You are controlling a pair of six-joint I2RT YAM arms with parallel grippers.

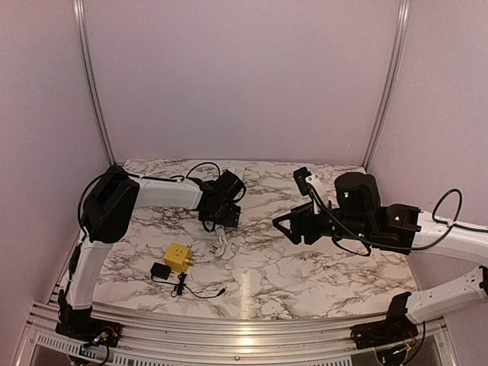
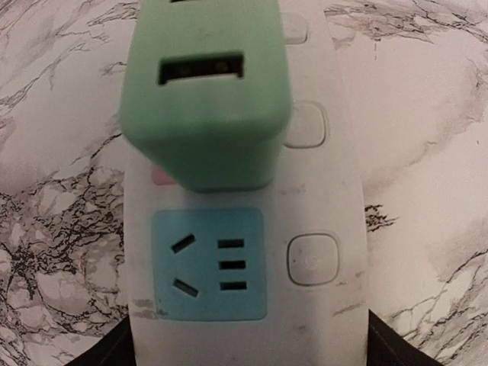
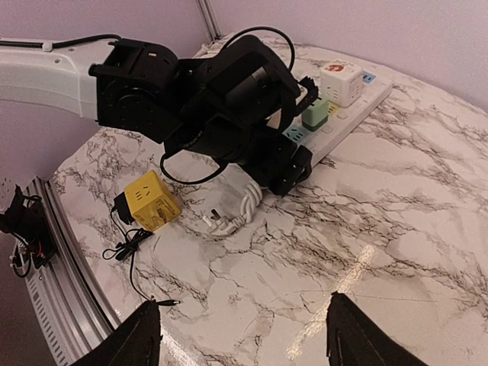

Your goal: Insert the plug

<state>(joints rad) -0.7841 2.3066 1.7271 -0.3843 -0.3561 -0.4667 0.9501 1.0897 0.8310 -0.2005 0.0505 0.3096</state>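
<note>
A white power strip [image 2: 324, 191] lies on the marble, with a green adapter [image 2: 206, 91] plugged into it and a free blue socket [image 2: 210, 263] nearer the camera. My left gripper [image 2: 255, 352] straddles the strip's near end, a dark finger against each long edge. In the right wrist view a yellow cube plug [image 3: 151, 200] sits loose on the table left of the strip [image 3: 352, 114]. My right gripper [image 3: 248, 335] hovers open above bare marble, nothing between its fingers. From above, the left gripper [image 1: 219, 215] hides the strip, and the right gripper [image 1: 288, 227] hangs to its right.
A black adapter [image 3: 122, 204] with a thin tangled cable [image 3: 126, 244] lies beside the yellow cube. The strip's own white plug [image 3: 219, 223] and coiled cord rest in front of the left gripper. A white cube adapter [image 3: 341, 80] stands at the strip's far end.
</note>
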